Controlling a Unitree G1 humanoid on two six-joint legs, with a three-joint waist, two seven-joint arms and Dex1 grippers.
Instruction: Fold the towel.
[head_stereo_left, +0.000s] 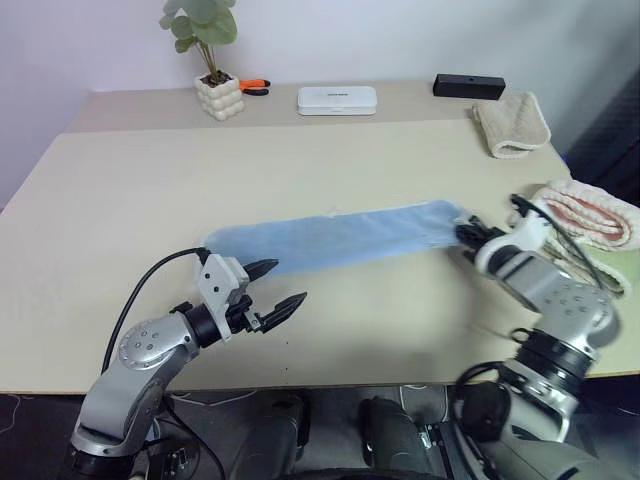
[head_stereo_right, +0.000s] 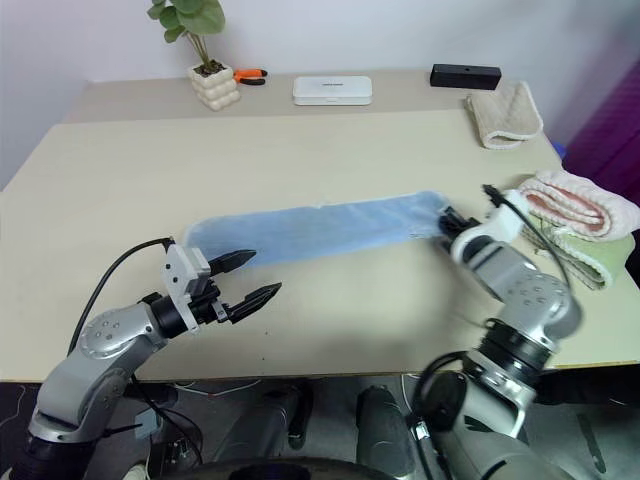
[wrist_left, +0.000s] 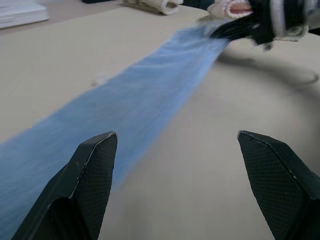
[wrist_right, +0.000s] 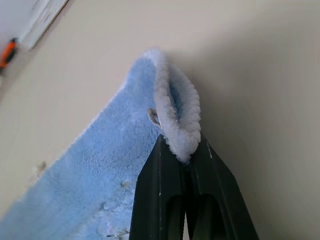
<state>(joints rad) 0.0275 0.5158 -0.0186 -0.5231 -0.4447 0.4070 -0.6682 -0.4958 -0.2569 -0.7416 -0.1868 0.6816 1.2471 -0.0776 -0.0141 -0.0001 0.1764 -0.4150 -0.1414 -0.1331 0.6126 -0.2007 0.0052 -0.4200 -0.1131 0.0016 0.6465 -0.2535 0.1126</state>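
On tabletop (head_stereo_left: 330, 150): towel (head_stereo_left: 340, 240) lies as a long strip.
Right tool (wrist_right: 184, 150) clamped on its pale edge; left tool (head_stereo_left: 277, 287) spread apart, near the opposite end.

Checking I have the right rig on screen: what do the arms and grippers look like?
Both arms are silver-grey metal with rounded joints, black bands and black cables. The left gripper has a white block and two black pointed fingers with textured pads; the right gripper has black fingers too.

Light blue towel (head_stereo_left: 340, 238), whitish edge
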